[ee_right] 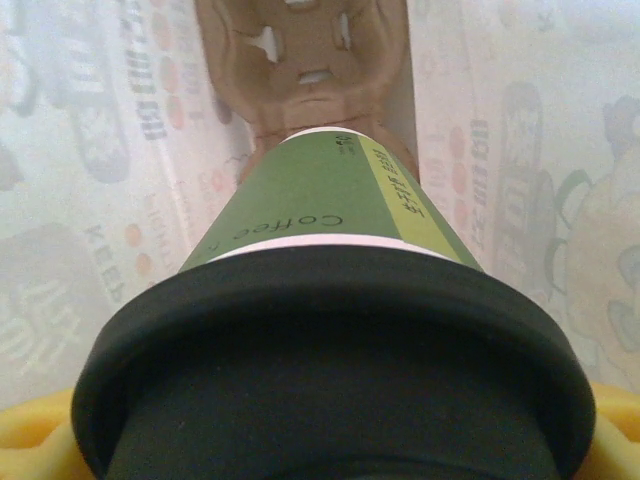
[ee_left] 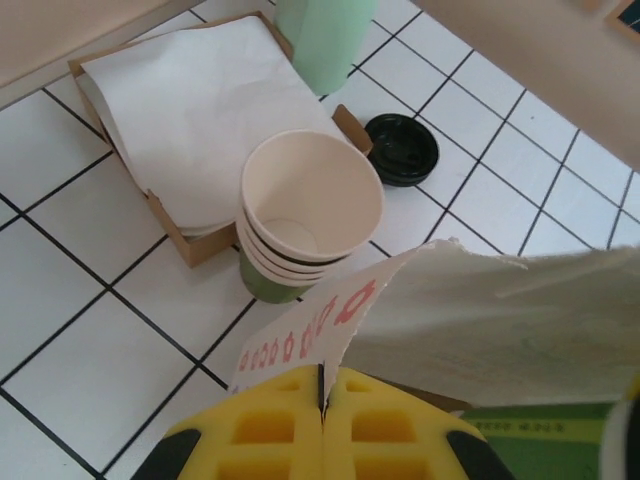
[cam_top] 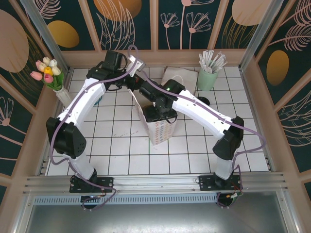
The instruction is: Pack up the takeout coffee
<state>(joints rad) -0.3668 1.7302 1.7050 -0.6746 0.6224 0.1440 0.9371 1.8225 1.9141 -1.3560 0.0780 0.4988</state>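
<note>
1. The white paper bag (cam_top: pixel 158 130) stands mid-table. The left gripper (ee_left: pixel 322 420) is pinched closed on its rim, which seems to hold the mouth open.
2. On the bag's floor lies a brown pulp carrier (ee_right: pixel 300 60).
3. The takeout coffee (ee_right: pixel 330 210) — lidded, clasped by the right gripper (ee_right: pixel 325 440) — is down inside the bag, its base at the carrier. Left, I judge: seat it, release, withdraw.

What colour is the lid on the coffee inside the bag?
Black lid on the green takeout coffee; right wrist view shows it best.
</note>
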